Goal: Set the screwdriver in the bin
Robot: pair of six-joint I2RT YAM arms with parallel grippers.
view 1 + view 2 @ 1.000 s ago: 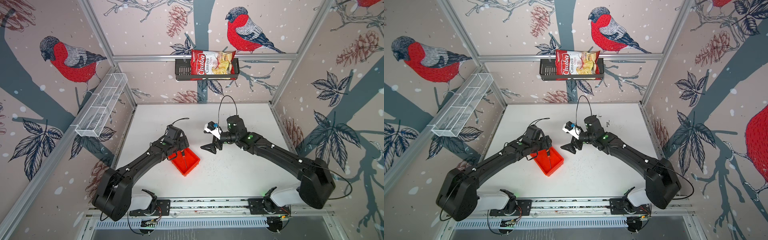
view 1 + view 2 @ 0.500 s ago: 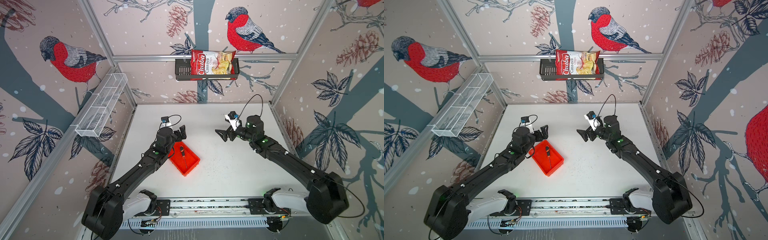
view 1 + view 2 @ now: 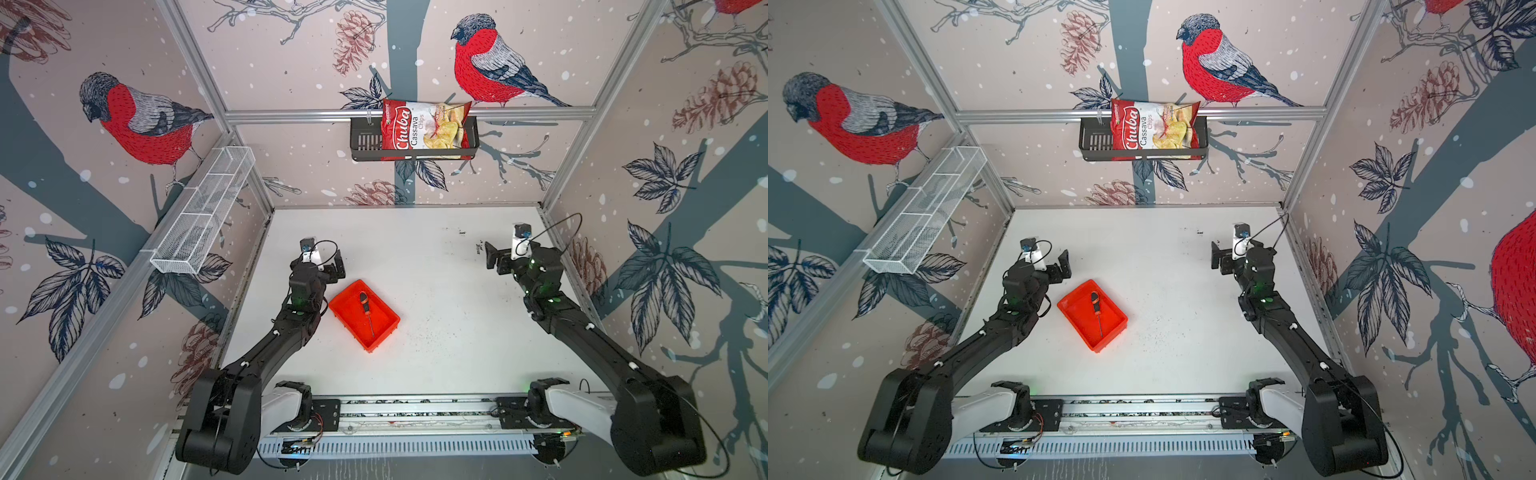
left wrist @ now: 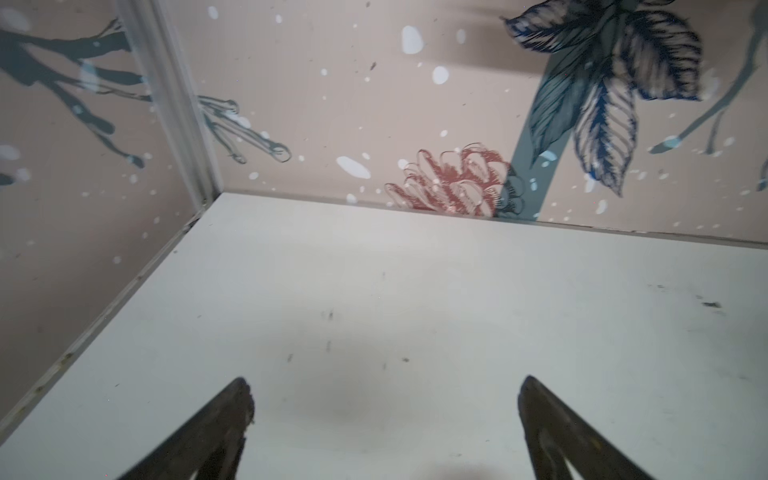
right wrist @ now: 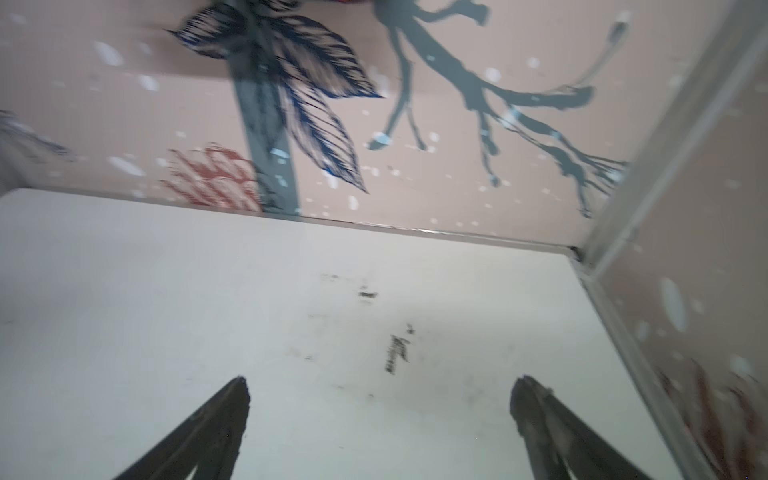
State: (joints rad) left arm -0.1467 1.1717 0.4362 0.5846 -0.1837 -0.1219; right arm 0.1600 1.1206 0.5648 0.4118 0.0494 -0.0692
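Note:
The screwdriver [image 3: 367,313] [image 3: 1097,313], with its orange-and-black handle and thin shaft, lies diagonally inside the red-orange bin [image 3: 384,338] [image 3: 1113,336] on the white table, left of the middle. My left gripper [image 3: 334,269] [image 3: 1061,266] hangs open just beyond the bin's far left corner and holds nothing. Far over on the right, near the side wall, my right gripper [image 3: 494,259] [image 3: 1219,257] is open and empty too. Each wrist view shows only bare table between spread fingertips: left gripper [image 4: 384,386], right gripper [image 5: 380,386]. Neither wrist view shows the bin or the screwdriver.
A bag of cassava chips [image 3: 424,129] sits in a black basket [image 3: 363,141] on the back wall. A white wire-mesh shelf [image 3: 203,216] hangs on the left wall. The arms' base rail [image 3: 415,411] runs along the front edge. Walls close three sides.
My left gripper has risen off the bin and drawn back to the left, leaving the screwdriver lying inside. My right arm has swung away from the middle to the far right.

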